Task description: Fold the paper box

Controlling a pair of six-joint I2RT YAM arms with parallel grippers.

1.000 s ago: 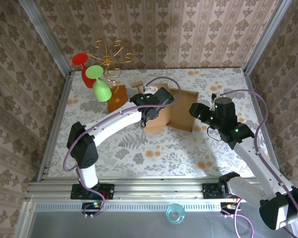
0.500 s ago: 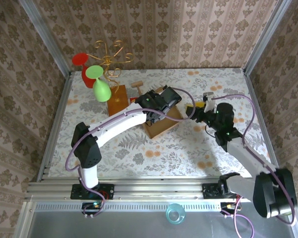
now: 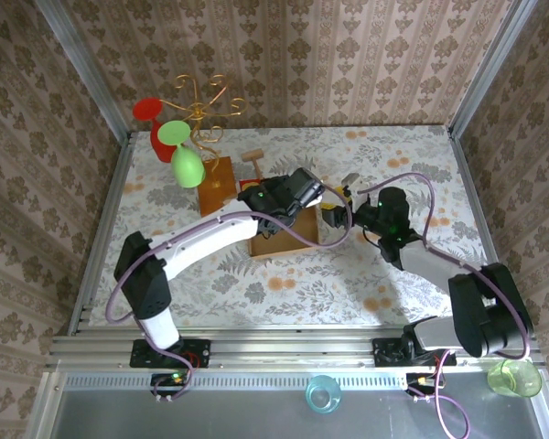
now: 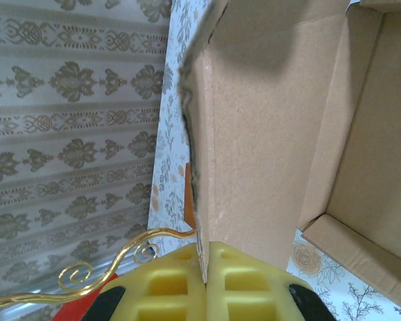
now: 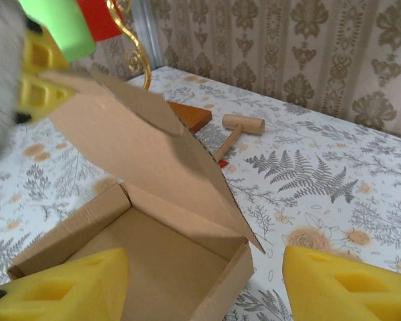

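**Inspection of box at mid-table**

Found box (image 3: 282, 236) at centre of table (image 3: 393, 155), open side up, walls standing, 1 wide flap raised at a tilt over the tray. Noted left gripper (image 4: 204, 274) clamped on the edge of that flap, yellow fingers (image 4: 247, 287) pressed together on the cardboard. Noted right gripper (image 5: 206, 281) with jaws spread wide, 1 pad on either side of the box's near corner; contact not determinable. Recorded board (image 3: 215, 181) just left of box, mallet (image 5: 238, 129) lying behind it, and stand (image 3: 201, 108) at far left carrying 1 red glass (image 3: 151, 123) and 1 green glass (image 3: 185, 157).
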